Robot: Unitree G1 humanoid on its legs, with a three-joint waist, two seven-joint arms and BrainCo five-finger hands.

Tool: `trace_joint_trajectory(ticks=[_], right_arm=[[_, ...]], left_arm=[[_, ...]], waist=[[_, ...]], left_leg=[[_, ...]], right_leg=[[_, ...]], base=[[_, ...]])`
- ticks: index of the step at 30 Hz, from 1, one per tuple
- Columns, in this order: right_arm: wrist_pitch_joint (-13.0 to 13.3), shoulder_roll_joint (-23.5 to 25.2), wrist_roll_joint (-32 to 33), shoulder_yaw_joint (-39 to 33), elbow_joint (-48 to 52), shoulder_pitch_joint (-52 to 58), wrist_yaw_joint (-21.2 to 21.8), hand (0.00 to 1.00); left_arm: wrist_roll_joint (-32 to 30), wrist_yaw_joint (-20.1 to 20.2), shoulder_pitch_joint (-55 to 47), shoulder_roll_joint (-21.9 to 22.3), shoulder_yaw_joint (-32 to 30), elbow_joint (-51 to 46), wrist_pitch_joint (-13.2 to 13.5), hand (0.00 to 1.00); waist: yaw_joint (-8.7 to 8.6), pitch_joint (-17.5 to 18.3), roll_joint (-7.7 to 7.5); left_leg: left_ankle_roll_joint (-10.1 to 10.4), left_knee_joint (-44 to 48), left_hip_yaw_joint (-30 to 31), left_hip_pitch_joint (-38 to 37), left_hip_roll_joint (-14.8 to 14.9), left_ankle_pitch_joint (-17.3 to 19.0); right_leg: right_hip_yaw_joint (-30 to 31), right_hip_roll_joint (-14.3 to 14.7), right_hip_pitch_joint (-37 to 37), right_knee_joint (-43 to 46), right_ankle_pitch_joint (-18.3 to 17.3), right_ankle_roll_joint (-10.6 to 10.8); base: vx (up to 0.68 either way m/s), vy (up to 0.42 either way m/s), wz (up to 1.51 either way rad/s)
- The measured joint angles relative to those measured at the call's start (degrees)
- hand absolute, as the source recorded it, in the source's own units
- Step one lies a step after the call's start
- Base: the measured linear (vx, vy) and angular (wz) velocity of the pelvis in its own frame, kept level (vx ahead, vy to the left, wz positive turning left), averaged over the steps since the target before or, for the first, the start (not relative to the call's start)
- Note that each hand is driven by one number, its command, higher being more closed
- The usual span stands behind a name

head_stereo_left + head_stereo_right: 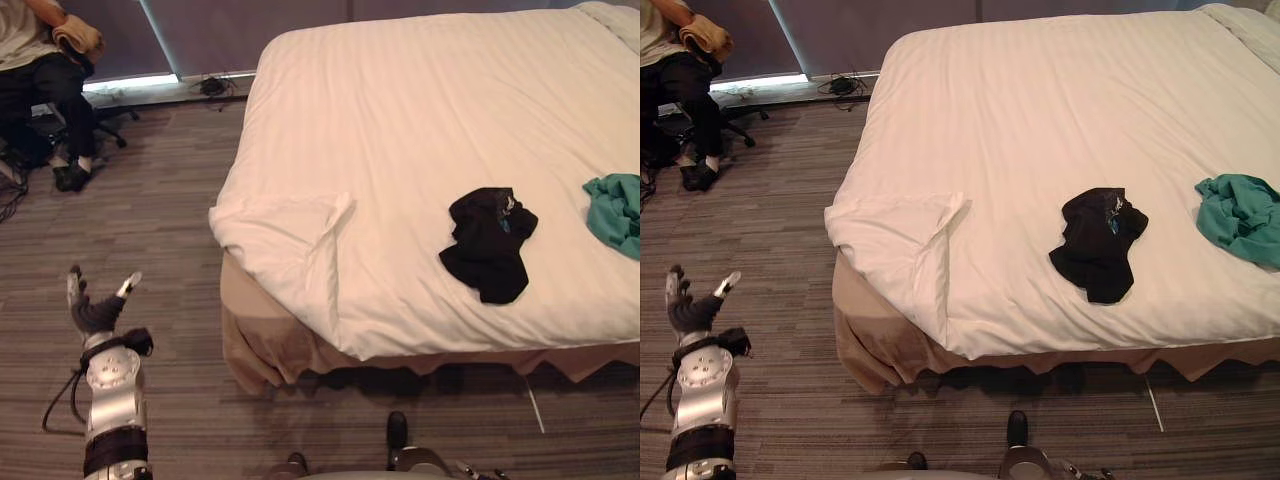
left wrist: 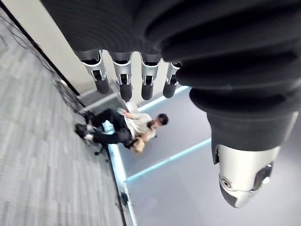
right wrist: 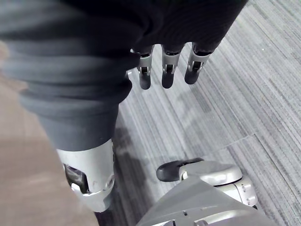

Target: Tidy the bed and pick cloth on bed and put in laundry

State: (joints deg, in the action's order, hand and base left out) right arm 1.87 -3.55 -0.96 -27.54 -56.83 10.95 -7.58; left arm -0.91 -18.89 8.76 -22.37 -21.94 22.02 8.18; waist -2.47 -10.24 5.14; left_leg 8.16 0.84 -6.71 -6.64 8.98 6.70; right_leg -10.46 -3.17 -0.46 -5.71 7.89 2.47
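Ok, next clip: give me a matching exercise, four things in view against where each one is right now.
1 black cloth
2 teal cloth
3 left hand
4 person

A open, above the floor left of the bed
B seated, far left
C on the bed, at the view's right edge
D on the bed, mid-width, near its front edge

Pairs: 1-D, 2-C, 3-A, 4-B.

The left hand has a dark ribbed cover on its palm and thumb base; the left arm is silver-grey, with a round plate and a black band. The right hand wears the same cover, its silver fingers dark at the tips
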Motion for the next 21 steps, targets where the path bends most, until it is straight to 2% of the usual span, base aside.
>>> trace_joint_trajectory(ticks=[4,7,10,14,15,17,21], right_arm=[[0.26,0.01,0.67,0.13,2.05,-0.5,0.03,0.0],[0.33,-0.01,1.04,0.64,3.26,-3.22,-0.01,0.0],[0.6,0.16,1.66,2.21,4.98,-4.62,-0.26,0.0],[1.55,0.35,3.21,3.39,6.83,-5.34,-1.61,0.0],[1.56,0.46,3.34,3.42,7.03,-5.4,-1.86,0.0],[1.63,1.13,4.46,3.98,8.57,-5.43,-2.41,0.0],[1.75,1.24,5.64,4.52,10.92,-5.47,-2.45,0.0]], left_arm=[[-3.37,-0.14,8.03,-4.48,5.69,-0.37,-0.12,0.0],[-7.33,-0.14,18.6,-7.41,12.73,1.13,-0.41,0.0],[-10.72,-0.13,26.15,-8.07,17.83,6.45,-1.43,0.0],[-13.79,0.13,36.57,-7.95,25.9,13.61,-3.03,0.0],[-14.12,0.23,37.81,-7.91,26.74,14.38,-3.21,1.0],[-16.11,1.2,42.34,-7.39,28.91,18.16,-4.03,1.0],[-21.43,1.87,46.54,-6.1,30.86,23.04,-5.56,1.0]], waist=[[-0.15,-0.79,-0.1],[-0.82,-4.87,-1.04],[-2.96,-7.95,-1.99],[-3.3,-11.93,-2.31],[-3.32,-12.38,-2.32],[-3.34,-14.21,-2.41],[-2.99,-14.67,-2.46]], left_leg=[[-0.04,0.3,-1.99,4.31,-0.58,-0.81],[-0.06,0.57,-5.12,8.74,-1.31,-1.91],[-0.06,1.77,-7.41,11.23,-1.25,-1.89],[-0.08,3.97,-10.87,14.92,-0.81,-1.85],[-0.13,4.36,-11.16,15.48,-0.73,-1.82],[-0.35,6.26,-12.19,17.01,-0.08,-1.36],[-1.25,10.37,-14.11,19.21,0.92,0.44]], right_leg=[[2.47,-0.22,-5.39,0.04,1.33,-0.08],[5.21,-0.96,-11.11,0.07,3.54,-0.35],[7.37,-0.84,-14.24,0.27,4.45,-0.56],[9.15,-0.92,-18.75,2.32,4.61,-0.74],[9.21,-0.93,-19.2,2.56,4.61,-0.74],[8.97,-0.93,-19.91,3.01,4.6,-0.74],[8.97,-1.04,-21.4,4.39,4.36,-0.47]], base=[[-0.05,0.0,-0.26],[-0.1,-0.018,-0.37],[-0.05,-0.031,-0.33],[-0.03,-0.041,-0.2],[0.0,0.0,0.0],[-0.02,-0.014,0.07],[-0.02,0.01,0.03]])
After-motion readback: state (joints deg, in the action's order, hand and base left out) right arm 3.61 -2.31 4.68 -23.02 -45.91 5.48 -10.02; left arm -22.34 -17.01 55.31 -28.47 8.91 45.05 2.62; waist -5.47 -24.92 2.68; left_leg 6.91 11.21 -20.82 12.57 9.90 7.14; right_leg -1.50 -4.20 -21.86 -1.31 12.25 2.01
